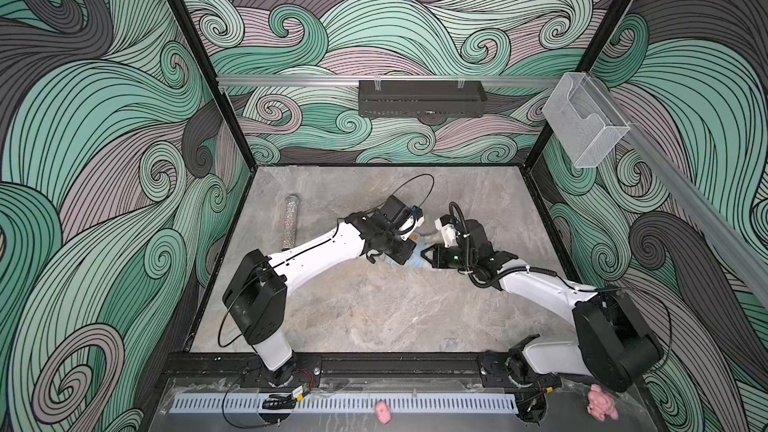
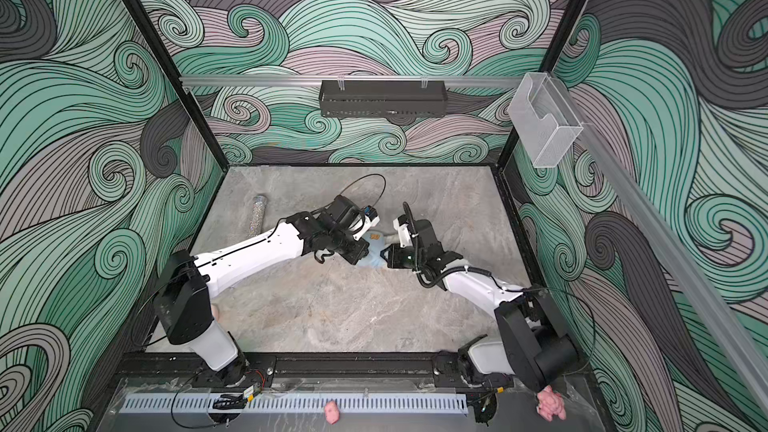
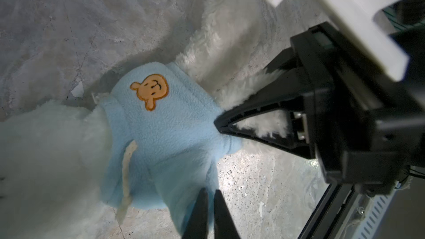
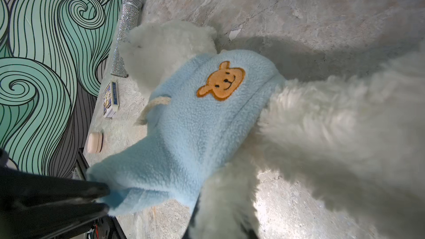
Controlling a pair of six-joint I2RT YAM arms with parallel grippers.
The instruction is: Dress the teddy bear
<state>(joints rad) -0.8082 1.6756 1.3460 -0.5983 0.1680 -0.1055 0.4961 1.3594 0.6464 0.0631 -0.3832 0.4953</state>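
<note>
Near ledge: small pink plush toy [image 1: 383,412] at centre, larger pink plush toy [image 1: 600,407] at right. Mid-surface [image 1: 374,317], between both arms: teddy bear [image 4: 333,123], lying, torso in light-blue fleece jacket [image 4: 207,123] with an orange bear patch; left fingers [image 3: 199,212] pinched shut on a loose end of the jacket, right fingers [image 3: 259,102] closed on the jacket edge beside white fur. Far left: glittery silver microphone [image 1: 291,222], lying flat.

One bear [image 4: 345,123], one sweater [image 4: 195,129], two toys [image 1: 383,412] [image 1: 601,406]
</note>
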